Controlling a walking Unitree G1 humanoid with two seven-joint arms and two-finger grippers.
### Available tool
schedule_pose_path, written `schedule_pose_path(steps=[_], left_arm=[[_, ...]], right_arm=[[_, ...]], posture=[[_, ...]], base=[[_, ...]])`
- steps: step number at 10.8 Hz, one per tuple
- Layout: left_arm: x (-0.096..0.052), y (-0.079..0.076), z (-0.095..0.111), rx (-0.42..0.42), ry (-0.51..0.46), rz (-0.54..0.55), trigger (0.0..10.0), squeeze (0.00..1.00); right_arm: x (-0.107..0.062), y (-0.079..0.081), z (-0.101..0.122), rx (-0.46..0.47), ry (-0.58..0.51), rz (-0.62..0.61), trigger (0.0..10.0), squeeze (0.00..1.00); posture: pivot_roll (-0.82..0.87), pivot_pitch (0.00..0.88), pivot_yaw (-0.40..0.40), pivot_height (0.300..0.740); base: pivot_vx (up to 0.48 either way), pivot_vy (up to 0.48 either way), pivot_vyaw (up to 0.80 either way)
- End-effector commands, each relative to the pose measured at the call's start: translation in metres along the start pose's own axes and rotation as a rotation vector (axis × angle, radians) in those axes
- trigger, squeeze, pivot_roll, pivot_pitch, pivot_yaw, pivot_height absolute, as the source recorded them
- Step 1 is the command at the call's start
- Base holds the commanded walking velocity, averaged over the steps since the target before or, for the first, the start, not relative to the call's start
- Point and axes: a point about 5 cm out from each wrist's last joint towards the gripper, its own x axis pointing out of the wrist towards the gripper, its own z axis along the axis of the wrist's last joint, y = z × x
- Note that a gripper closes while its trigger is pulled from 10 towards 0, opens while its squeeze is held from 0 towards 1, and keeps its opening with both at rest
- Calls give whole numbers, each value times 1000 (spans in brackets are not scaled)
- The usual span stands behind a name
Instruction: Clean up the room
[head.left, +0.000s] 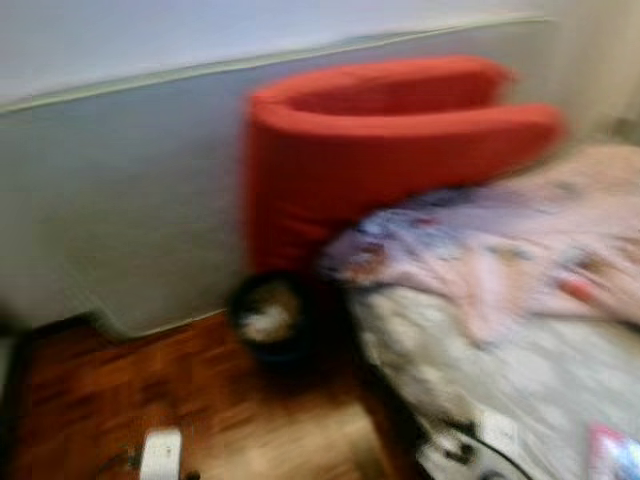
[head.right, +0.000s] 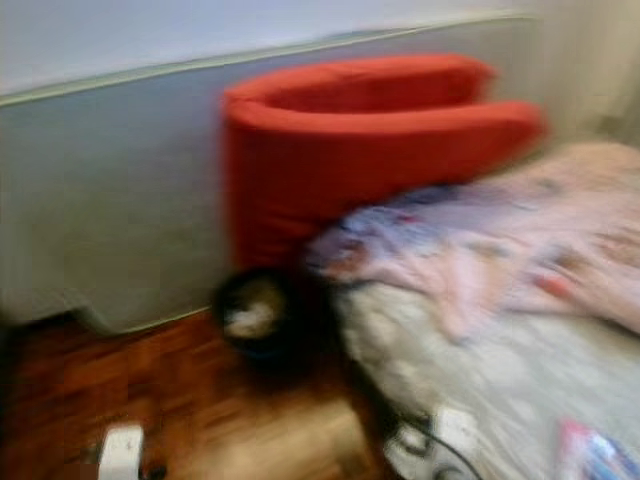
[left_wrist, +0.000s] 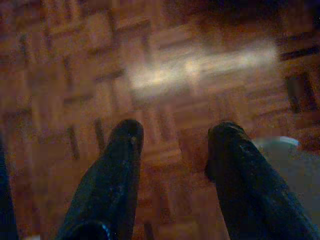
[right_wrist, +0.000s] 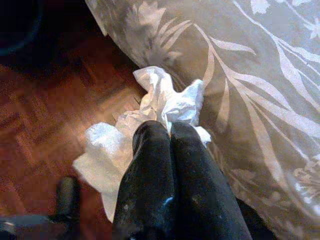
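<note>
One crumpled white tissue (right_wrist: 150, 125) sits pinched between the closed black fingers of our right gripper (right_wrist: 170, 131), carried above the parquet floor (right_wrist: 45, 115) right beside the leaf-patterned bed sheet (right_wrist: 260, 85); we judge it is litter bound for disposal. Near the red cushioned chair (head.left: 380, 150), on the floor against the grey wall (head.left: 110, 210), stands one dark round bin (head.left: 272, 318) with pale scraps inside, a likely destination. Our left gripper (left_wrist: 172, 145) hangs over bare parquet with its two fingers spread and nothing between them. One pink floral blanket (head.left: 520, 240) lies rumpled on the bed to the right. The head views are blurred.
</note>
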Motion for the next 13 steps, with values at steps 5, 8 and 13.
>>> schedule_pose_path(steps=[5, 8, 13], left_arm=[[-3, 14, -5, -46, 13, 32, 10000, 0], [-4, 17, -8, -51, 27, 28, 10000, 0], [-2, 11, -6, -56, 20, 19, 10000, 0]], right_arm=[[2, 10, 3, 7, -5, 27, 10000, 0], [2, 10, 3, 2, -3, 27, 10000, 0], [1, 10, -1, 13, 19, 35, 10000, 0]], posture=[[141, 5, -3, 740], [142, 8, 0, 740], [145, 6, -2, 740]], base=[[0, 0, 800], [0, 0, 800], [48, 0, 160]])
